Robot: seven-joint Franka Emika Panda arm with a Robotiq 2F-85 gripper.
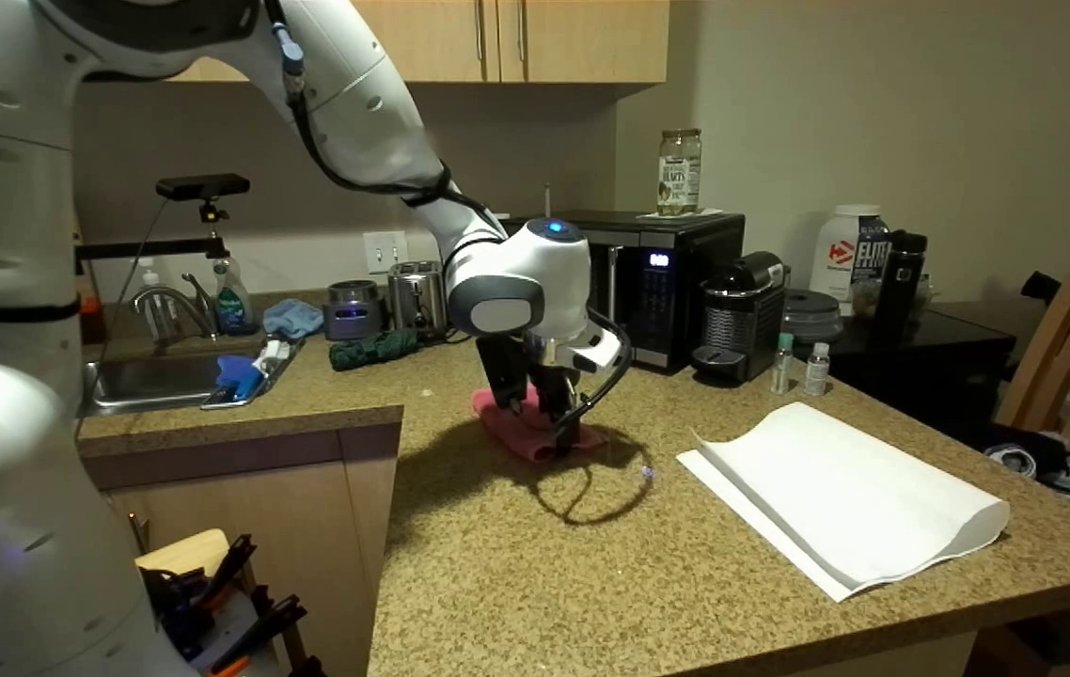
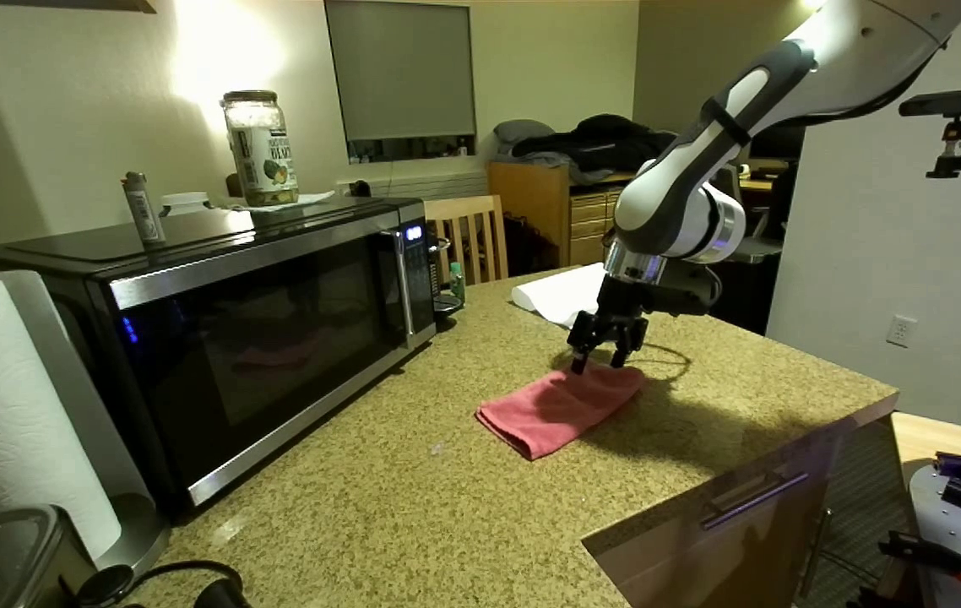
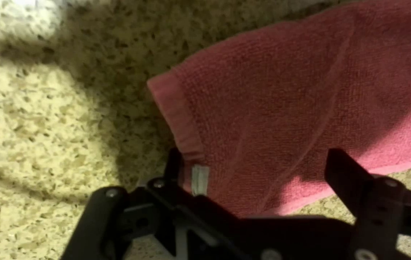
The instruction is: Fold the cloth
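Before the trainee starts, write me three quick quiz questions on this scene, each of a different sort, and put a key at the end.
1. Multiple choice: what stands on top of the microwave?
A) a toaster
B) a jar
C) a coffee machine

2. True or false: the gripper stands open at one end of the cloth.

3. Fill in the missing word: in the wrist view, a small pale ____ shows at the cloth's edge, close to a finger.

Key:
1. B
2. True
3. tag
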